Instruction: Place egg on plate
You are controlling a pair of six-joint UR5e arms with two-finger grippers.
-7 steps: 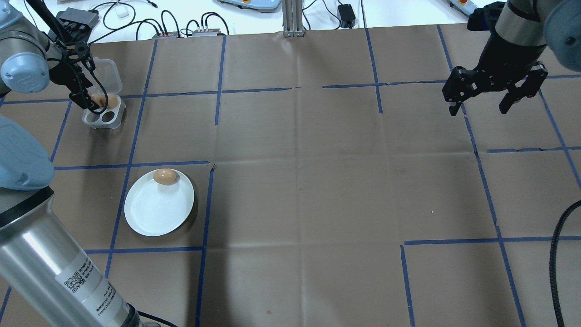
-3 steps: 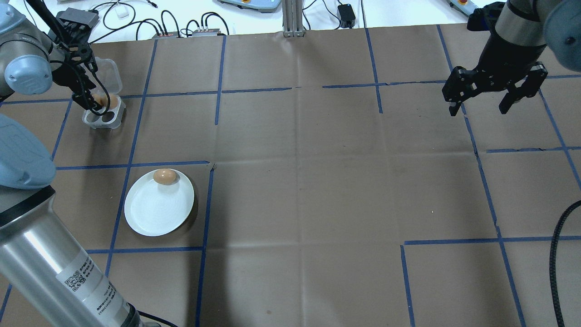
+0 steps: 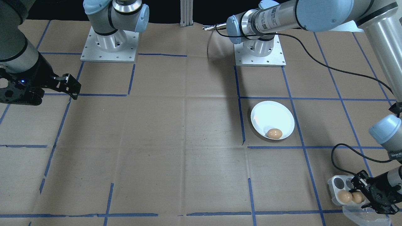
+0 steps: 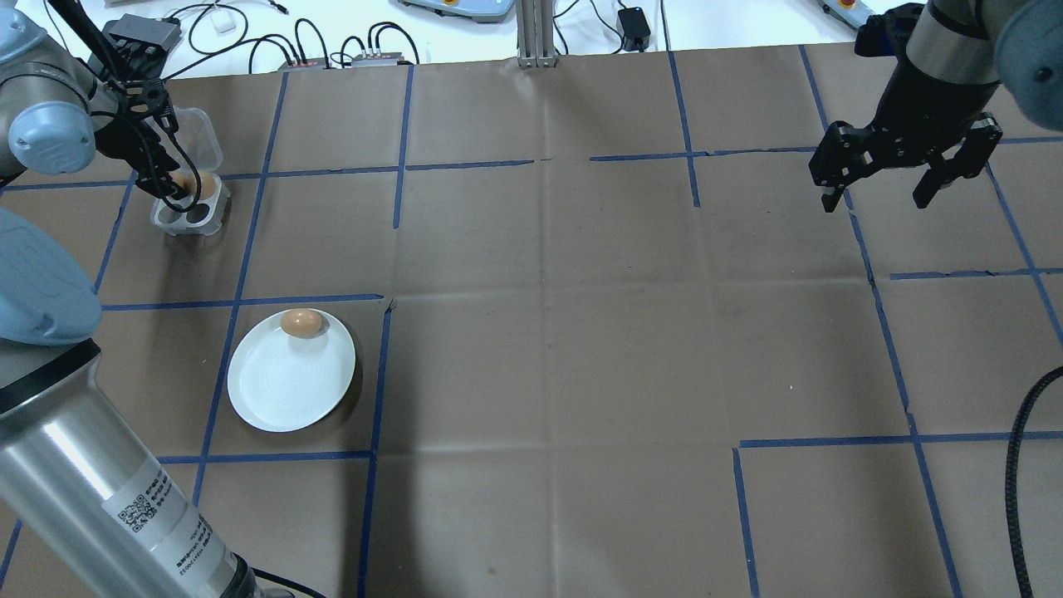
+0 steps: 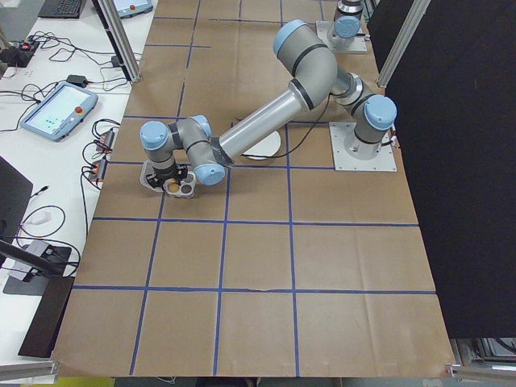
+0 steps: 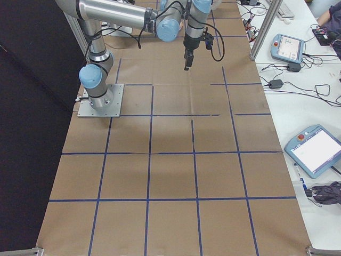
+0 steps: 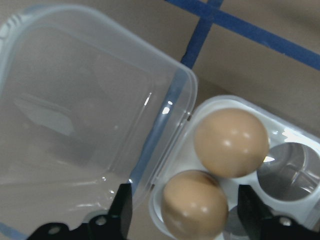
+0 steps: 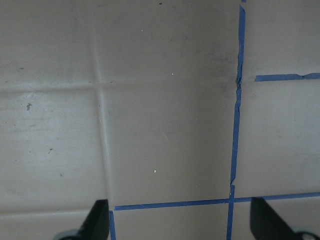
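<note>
One egg (image 7: 194,206) sits between the left hand (image 7: 182,210) fingers.

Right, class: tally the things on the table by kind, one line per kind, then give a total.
Brown eggs: 3, one on the plate, two in the tray
White plate: 1
Egg tray with its clear lid open: 1
Total: 5
</note>
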